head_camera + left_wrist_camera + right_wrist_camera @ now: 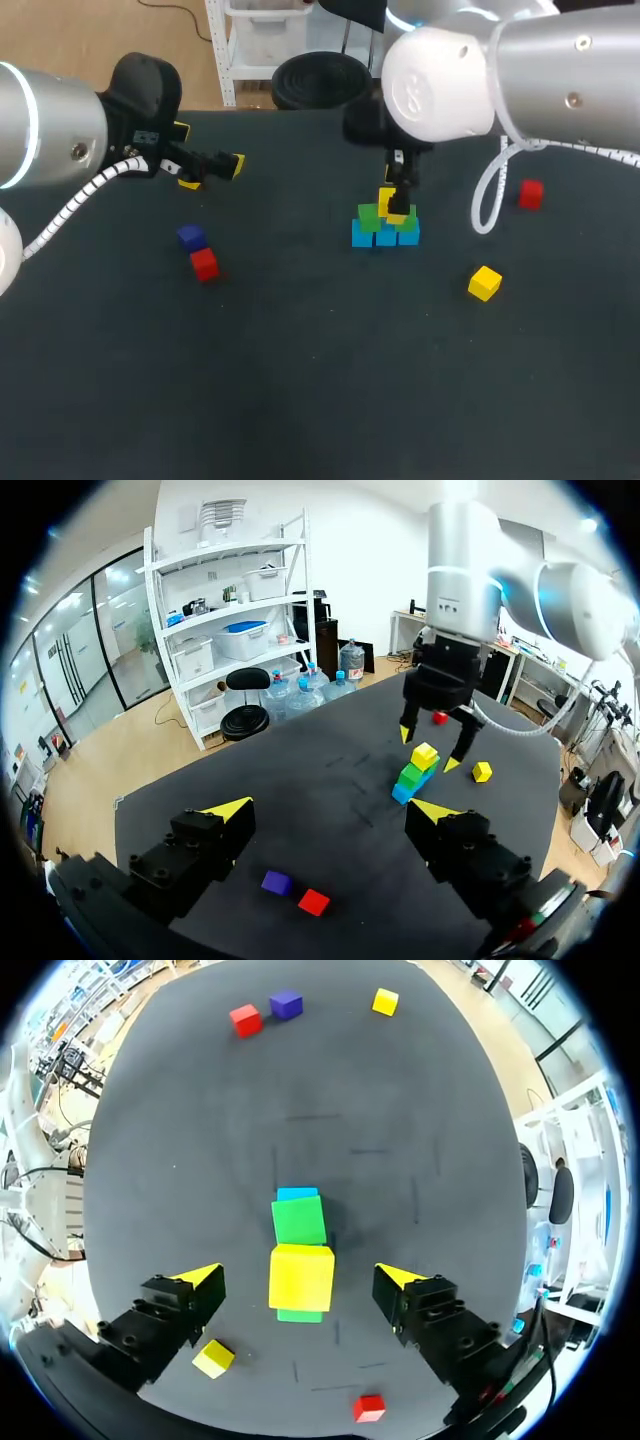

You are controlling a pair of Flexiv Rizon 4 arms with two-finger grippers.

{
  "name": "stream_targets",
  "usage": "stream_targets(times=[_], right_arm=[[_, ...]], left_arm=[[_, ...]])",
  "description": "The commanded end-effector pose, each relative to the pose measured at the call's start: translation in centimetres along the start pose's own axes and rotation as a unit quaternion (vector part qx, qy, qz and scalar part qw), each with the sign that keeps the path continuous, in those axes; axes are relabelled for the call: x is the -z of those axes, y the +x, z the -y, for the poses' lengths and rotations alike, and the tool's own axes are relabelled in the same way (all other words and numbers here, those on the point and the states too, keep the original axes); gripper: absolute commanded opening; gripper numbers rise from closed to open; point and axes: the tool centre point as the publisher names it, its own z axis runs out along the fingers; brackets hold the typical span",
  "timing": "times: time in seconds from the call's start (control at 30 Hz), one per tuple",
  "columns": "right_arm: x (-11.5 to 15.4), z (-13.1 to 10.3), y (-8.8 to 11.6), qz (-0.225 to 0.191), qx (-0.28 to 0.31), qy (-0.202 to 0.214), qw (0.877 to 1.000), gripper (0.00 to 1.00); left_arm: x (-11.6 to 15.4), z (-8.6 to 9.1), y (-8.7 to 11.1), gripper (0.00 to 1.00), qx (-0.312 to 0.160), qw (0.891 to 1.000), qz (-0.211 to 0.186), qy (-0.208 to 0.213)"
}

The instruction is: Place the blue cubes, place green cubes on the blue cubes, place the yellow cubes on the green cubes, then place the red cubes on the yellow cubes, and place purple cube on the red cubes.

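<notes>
Yellow cube (301,1277) on top
It rests on two green cubes (299,1220) over blue cubes (385,236); right claw (300,1276) and left claw (335,808) gape wide.

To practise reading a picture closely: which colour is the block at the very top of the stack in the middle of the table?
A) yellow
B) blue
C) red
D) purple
A: a yellow block rests on the green blocks, which sit on the blue blocks. It lies between the open fingers of the right gripper.
</notes>
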Motion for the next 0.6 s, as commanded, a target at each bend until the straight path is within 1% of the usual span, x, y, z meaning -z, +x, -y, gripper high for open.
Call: stream_targets(times=[0.03,0.1,0.2,0.4,0.5,0.6], right_arm=[[0.5,-0.3,0.5,0.01,-0.003,0.003,1.0,1.0],[1.0,-0.6,0.6,0.012,-0.006,0.006,1.0,1.0],[2.1,-1.5,1.4,0.018,-0.018,0.015,1.0,1.0],[3.6,-3.7,4.0,0.006,-0.049,0.021,0.999,1.0],[3.9,-5.3,5.0,-0.005,-0.061,0.021,0.998,1.0],[3.6,-6.8,6.0,-0.007,-0.074,0.014,0.997,1.0]], left_arm=[[-0.1,0.0,0.0,1.0,0.0,1.0,0.001,-0.001],[-0.1,0.0,0.0,1.0,0.0,1.0,0.001,-0.001],[-0.1,0.0,0.0,1.0,0.0,1.0,0.001,-0.001],[-0.1,0.0,0.0,1.0,0.0,1.0,0.001,-0.001],[-0.1,0.0,0.0,1.0,0.0,1.0,0.001,-0.001],[-0.1,0.0,0.0,1.0,0.0,1.0,0.001,-0.001]])
